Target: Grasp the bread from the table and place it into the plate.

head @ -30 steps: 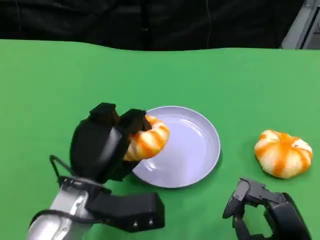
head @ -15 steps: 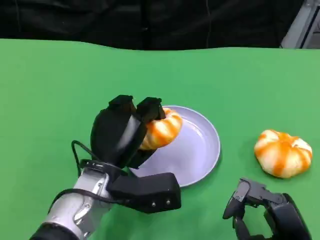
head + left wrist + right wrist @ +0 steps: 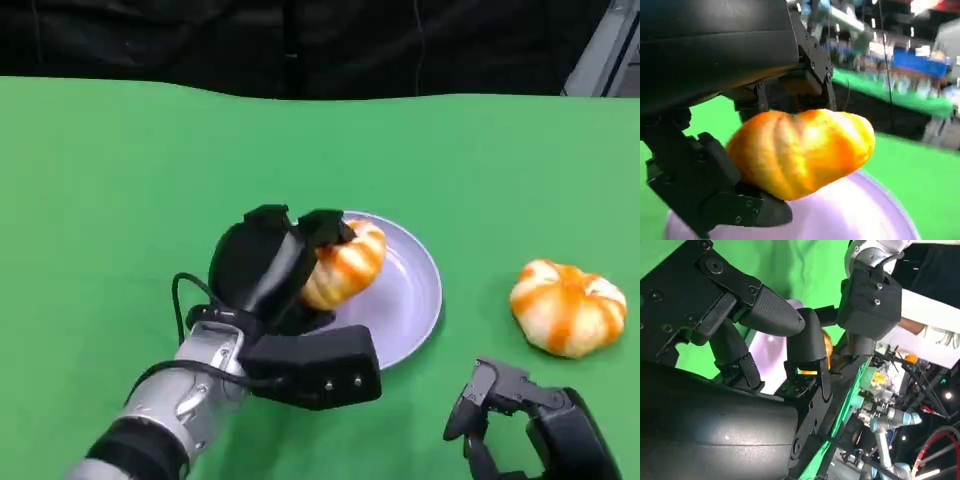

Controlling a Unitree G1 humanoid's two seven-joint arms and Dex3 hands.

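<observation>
Now our left hand (image 3: 268, 268) grips the orange-striped round bread (image 3: 345, 266) above the lilac round plate; releasing early could roll it off.

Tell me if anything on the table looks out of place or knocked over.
Nothing stands out. The left hand holds one bread over the plate, and a second bread sits intact on the green table.

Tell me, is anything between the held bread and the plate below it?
Nothing visible. The left hand holds the bread over the plate, whose surface beneath it is bare.
</observation>
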